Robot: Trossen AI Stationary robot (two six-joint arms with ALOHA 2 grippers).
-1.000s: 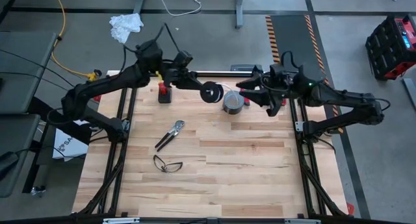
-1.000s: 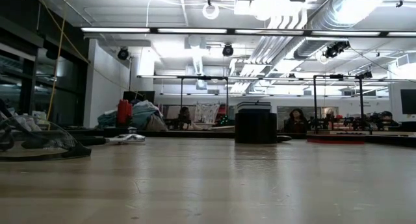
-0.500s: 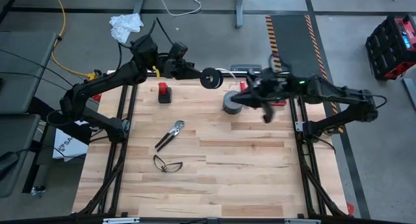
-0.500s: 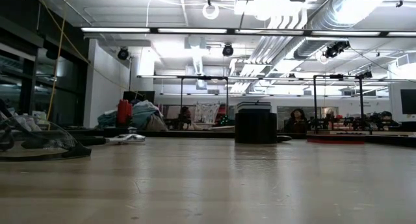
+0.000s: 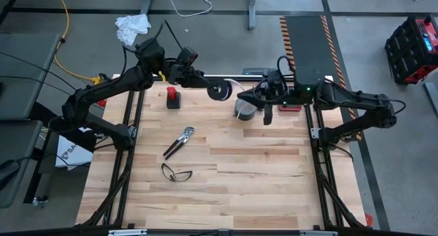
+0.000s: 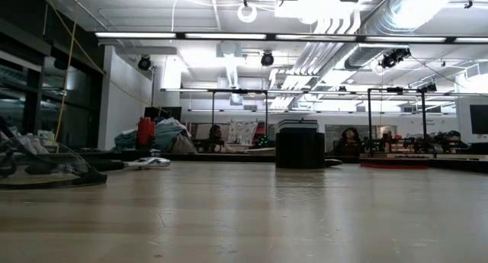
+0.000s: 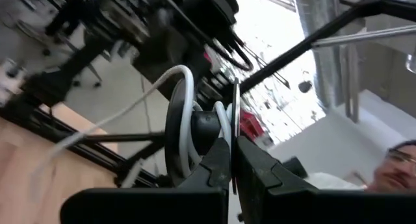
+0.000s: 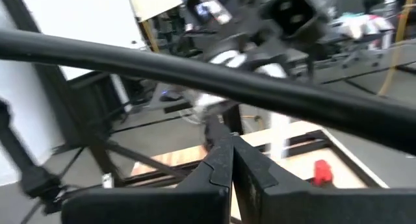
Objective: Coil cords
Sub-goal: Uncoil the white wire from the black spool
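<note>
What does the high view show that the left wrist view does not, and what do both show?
Only the high view shows the pliers, the glasses and the grey tape roll. Only the left wrist view shows the white cord wound between the spool's flanges. Both show the black spool, held up by the shut left gripper.

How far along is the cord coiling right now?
Partly done: several turns of white cord already sit on the black spool, clamped in the left gripper. The right gripper, shut, seems to pinch the loose end. That free length is left to wind.
</note>
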